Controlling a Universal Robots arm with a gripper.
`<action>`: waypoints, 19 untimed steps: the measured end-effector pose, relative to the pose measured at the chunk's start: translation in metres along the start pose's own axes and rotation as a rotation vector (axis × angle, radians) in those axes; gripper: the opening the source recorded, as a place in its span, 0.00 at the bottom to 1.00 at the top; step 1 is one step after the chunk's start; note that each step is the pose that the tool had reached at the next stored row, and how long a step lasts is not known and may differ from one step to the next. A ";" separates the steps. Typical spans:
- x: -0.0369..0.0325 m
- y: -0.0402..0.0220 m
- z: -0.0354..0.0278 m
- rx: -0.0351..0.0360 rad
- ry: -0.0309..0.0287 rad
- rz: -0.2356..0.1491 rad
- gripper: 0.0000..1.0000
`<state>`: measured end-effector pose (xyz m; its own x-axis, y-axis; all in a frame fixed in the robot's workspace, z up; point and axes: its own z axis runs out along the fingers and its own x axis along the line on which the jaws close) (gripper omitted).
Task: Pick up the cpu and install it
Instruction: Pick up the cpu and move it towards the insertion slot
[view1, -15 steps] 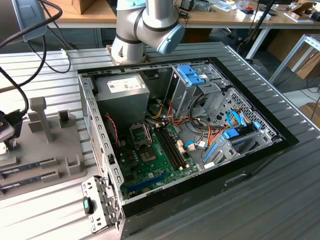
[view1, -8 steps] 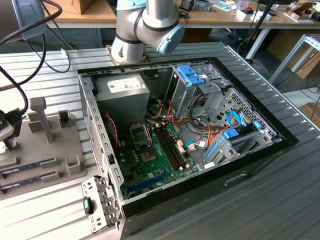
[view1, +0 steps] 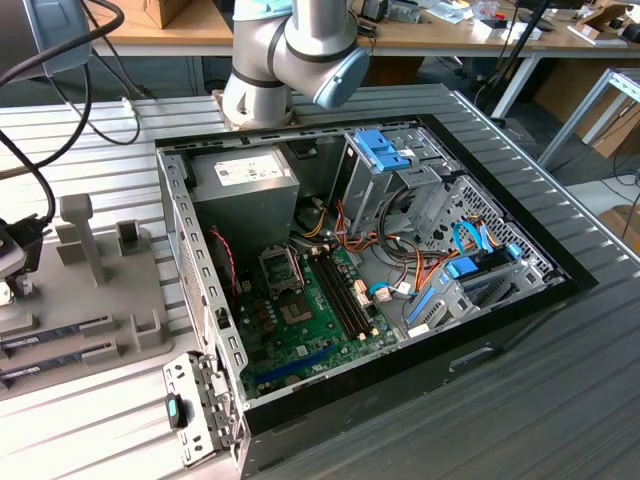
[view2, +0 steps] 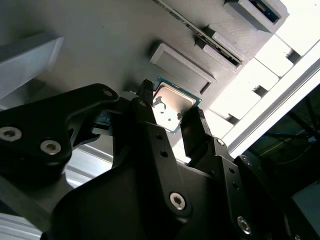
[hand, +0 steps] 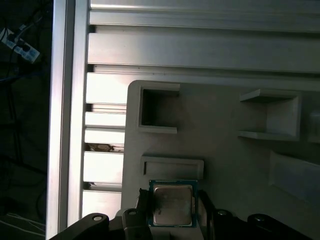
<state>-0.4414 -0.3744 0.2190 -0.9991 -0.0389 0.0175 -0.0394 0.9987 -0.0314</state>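
A ribbed metal desk (view1: 560, 400) carries an open computer case (view1: 190, 260), and behind it there are wooden work desks with boxes and cables. At about nine o'clock from the case, as the exterior view sees it, lies a grey plastic tray (view1: 100, 300) with two long memory sticks (view1: 60, 330) in its slots. Inside the case, the square socket (view1: 280, 268) on the green board has no chip in it.

The chip (hand: 172, 205) is over this grey tray (hand: 225, 165), just beside a low raised block (hand: 172, 167). In both wrist views the tool (hand: 172, 210) has its two black fingers (hand: 143, 207) against two opposite edges of the chip (view2: 172, 106), so to my eye it is pinching the chip between them. I cannot tell if the chip rests on the tray or is lifted a little from it.

I judge the chip to be very light, thin and stiff. Its metal top is smooth and probably slippery, so the sides are the better place to hold. The green rim is narrow, and the grip on it must be level and gentle. The underside I cannot see; on such a part it is usually delicate, and it would be wise not to touch or scrape it. With so small a hold, a tilt could make it slip out.
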 end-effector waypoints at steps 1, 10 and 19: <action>0.0000 0.0000 -0.0002 0.0000 -0.0001 0.000 0.47; 0.0001 -0.0002 -0.0054 0.0000 0.0000 0.000 0.47; 0.0002 -0.0003 -0.0107 0.0000 0.0000 0.000 0.47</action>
<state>-0.4414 -0.3744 0.2297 -0.9991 -0.0389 0.0175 -0.0394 0.9987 -0.0314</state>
